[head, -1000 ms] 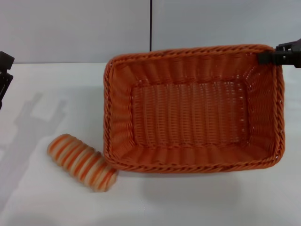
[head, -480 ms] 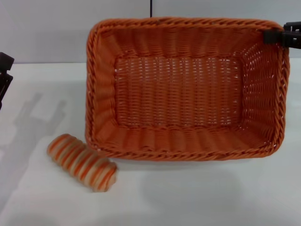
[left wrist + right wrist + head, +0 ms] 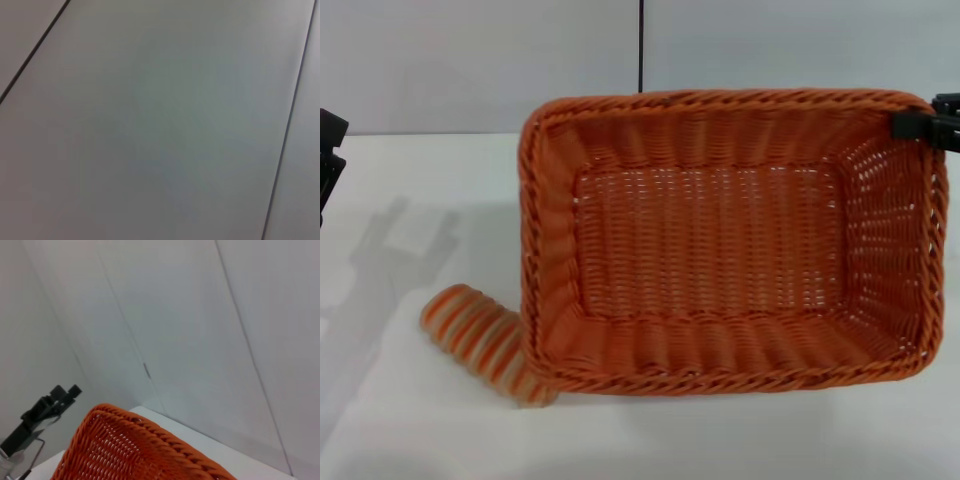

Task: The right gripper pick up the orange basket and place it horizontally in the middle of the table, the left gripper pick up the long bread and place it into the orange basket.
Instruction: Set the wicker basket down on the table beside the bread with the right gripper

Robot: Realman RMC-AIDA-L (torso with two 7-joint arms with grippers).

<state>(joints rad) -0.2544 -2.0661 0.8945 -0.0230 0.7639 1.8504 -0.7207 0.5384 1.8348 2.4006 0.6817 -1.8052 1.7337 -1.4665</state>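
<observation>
The orange basket (image 3: pixel 720 240) hangs tilted above the white table (image 3: pixel 430 190), its open side facing the head camera. My right gripper (image 3: pixel 920 125) is shut on the braided rim at the basket's far right corner. A corner of the basket (image 3: pixel 135 450) also fills the bottom of the right wrist view. The long bread (image 3: pixel 470 335), cream with orange stripes, lies on the table at the front left, its right end hidden behind the basket's lower left corner. My left gripper (image 3: pixel 328 160) stays parked at the left edge, well clear of the bread. The left gripper (image 3: pixel 65 390) appears far off in the right wrist view, fingers apart.
A pale wall with a dark vertical seam (image 3: pixel 641 45) stands behind the table. The left wrist view shows only grey panels. Bare tabletop lies in front of the basket and to the left of the bread.
The basket rose, then shifted slightly right. Its lower left corner now covers the bread's right end. The bread and left arm have not moved.
</observation>
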